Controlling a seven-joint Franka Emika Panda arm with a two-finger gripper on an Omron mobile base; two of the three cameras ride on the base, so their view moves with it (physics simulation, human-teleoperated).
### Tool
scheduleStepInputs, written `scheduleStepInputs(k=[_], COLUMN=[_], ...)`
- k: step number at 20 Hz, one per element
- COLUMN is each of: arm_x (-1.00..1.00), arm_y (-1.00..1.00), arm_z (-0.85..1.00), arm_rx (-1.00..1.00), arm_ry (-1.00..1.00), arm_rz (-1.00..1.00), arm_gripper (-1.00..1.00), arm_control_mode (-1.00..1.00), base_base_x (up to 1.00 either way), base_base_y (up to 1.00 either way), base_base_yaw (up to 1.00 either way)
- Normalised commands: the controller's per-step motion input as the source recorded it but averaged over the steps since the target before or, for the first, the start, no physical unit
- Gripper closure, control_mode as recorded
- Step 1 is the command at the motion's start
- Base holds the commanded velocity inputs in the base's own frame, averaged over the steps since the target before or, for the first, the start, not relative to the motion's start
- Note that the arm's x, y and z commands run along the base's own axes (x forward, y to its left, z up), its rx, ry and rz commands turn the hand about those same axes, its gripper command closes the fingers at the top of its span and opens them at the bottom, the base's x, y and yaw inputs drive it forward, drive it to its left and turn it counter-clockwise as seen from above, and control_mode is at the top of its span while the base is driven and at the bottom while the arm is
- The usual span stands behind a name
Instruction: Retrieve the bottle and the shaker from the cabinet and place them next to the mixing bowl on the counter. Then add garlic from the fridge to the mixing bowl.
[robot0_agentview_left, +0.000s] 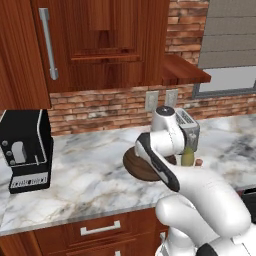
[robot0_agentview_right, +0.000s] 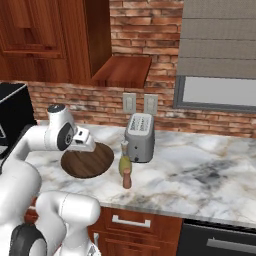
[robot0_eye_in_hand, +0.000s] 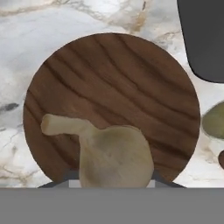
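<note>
Garlic (robot0_eye_in_hand: 114, 155) sits closest to the hand camera: a pale tan, roundish bulb with a stubby stem poking off to one side, pinched in the gripper (robot0_eye_in_hand: 114, 180), whose dark finger tips show only as slivers at either flank of the bulb. Directly beyond it lies the mixing bowl (robot0_eye_in_hand: 111, 105), round, shallow and dark brown with curving wood grain, resting on the white, grey-veined table (robot0_agentview_left: 80, 170).

From the right base view, the bowl (robot0_agentview_right: 88, 160) lies under the arm's hand, with the olive bottle (robot0_agentview_right: 124, 161) just beside its rim and the small brown shaker (robot0_agentview_right: 127, 178) right in front of the bottle. A grey toaster (robot0_agentview_right: 139, 137) stands just behind them. A black coffee machine (robot0_agentview_left: 25, 150) stands well apart on the table, below the reddish-brown cabinet (robot0_agentview_left: 100, 45).
</note>
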Motion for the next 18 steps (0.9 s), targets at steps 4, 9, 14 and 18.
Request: scheduleStepInputs(k=[4,9,14,18], arm_x=[0.72,0.47,0.09,0.0], arm_y=[0.0,0.0,0.0,0.0], arm_z=[-0.39,-0.24,-0.23,-0.23], arm_rx=[0.0,0.0,0.0,0.0], arm_ry=[0.04,0.06,0.04,0.0], arm_rz=[0.0,0.0,0.0,0.0], arm_gripper=[1.0,1.0,1.0,1.0], arm_control_mode=[-1.0,-1.0,-1.0,-1.0], base_base_x=[0.0,0.0,0.0,0.0], base_base_y=[0.0,0.0,0.0,0.0], base_base_yaw=[0.0,0.0,0.0,0.0])
